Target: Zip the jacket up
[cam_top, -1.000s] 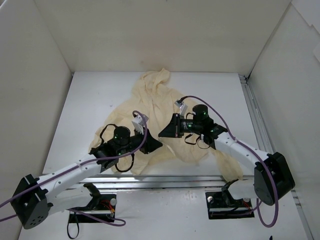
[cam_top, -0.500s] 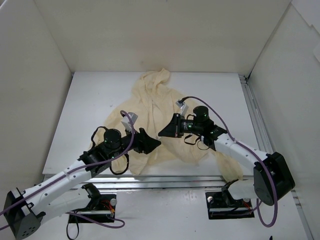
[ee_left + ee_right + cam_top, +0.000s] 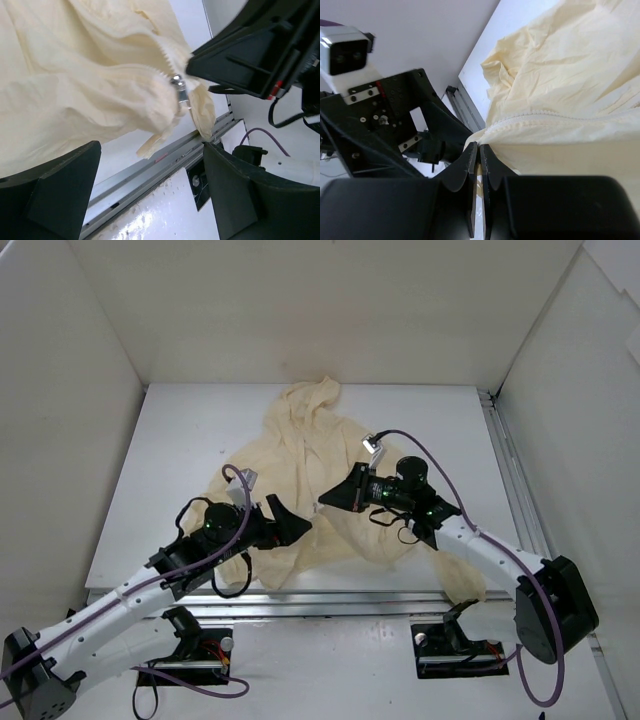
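The pale yellow-cream jacket (image 3: pixel 300 455) lies spread on the white table (image 3: pixel 180 440), hood toward the far wall. My right gripper (image 3: pixel 324 504) is shut on the jacket's front edge beside the zipper teeth (image 3: pixel 520 121), and its jaws (image 3: pixel 480 150) pinch the fabric, lifting it a little. The small metallic zipper pull (image 3: pixel 178 84) hangs just below the right gripper's black body (image 3: pixel 250 55). My left gripper (image 3: pixel 297 524) stands open just short of that spot, over the jacket's lower edge. Nothing lies between its black fingers (image 3: pixel 50 195). The jacket (image 3: pixel 75 75) fills the upper left of the left wrist view.
An aluminium rail (image 3: pixel 330 595) runs along the table's near edge, with the arm bases below it. A second rail (image 3: pixel 505 460) lines the right side. White walls close in the table on the left, far and right sides.
My left gripper has opened and moved slightly to the left. The right gripper stays shut on the jacket, its wrist shifted slightly right.
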Available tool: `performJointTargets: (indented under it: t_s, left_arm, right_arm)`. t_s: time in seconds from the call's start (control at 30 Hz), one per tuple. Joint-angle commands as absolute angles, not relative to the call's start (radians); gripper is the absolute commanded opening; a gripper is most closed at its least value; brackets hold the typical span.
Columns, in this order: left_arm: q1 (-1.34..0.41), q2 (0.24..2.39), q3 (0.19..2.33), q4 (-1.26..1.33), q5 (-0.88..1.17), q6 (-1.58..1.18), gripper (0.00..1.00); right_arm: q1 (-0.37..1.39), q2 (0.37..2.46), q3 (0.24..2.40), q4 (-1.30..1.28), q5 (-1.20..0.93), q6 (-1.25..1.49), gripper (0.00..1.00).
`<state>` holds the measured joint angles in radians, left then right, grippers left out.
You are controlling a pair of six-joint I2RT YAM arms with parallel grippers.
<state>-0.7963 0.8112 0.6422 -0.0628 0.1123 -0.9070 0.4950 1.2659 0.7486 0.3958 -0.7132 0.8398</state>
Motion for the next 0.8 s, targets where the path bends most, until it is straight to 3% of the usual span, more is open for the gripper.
performJointTargets:
  t_s: [0.0,0.5,0.77]
  left_arm:
    - [-0.787,0.816,0.67,-0.098,0.066,-1.024,0.79]
    - [-0.684,0.816,0.594,0.162,0.156,-1.394,0.8]
    - [-0.684,0.92,0.612,0.253,0.213,-1.384,0.76]
  right_arm:
    - [0.489,1.203,0.744,0.531,-0.649,0.81,0.0]
    - [0.526,1.161,0.701,0.592,-0.6,0.722,0.0]
    - [0.529,1.146,0.693,0.594,-0.606,0.722,0.0]
